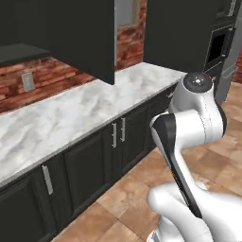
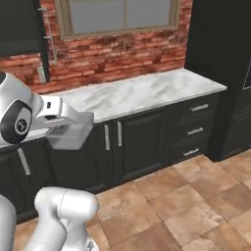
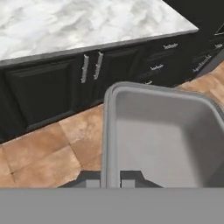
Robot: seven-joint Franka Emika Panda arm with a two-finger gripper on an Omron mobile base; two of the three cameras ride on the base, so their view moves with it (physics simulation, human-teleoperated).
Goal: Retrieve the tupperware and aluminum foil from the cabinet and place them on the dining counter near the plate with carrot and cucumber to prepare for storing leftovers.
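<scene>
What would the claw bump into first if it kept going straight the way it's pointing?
Probably the tiled floor in front of the black base cabinets. The claw is shut on the rim of the grey tupperware and points forward and down, past the marble wall counter. Depth is hard to judge.

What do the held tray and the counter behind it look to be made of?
The tupperware looks like opaque grey plastic, smooth and matte, with a thin moulded rim. The wall counter looks like polished white marble, going by its grey veining; being rendered, it could be laminate.
</scene>
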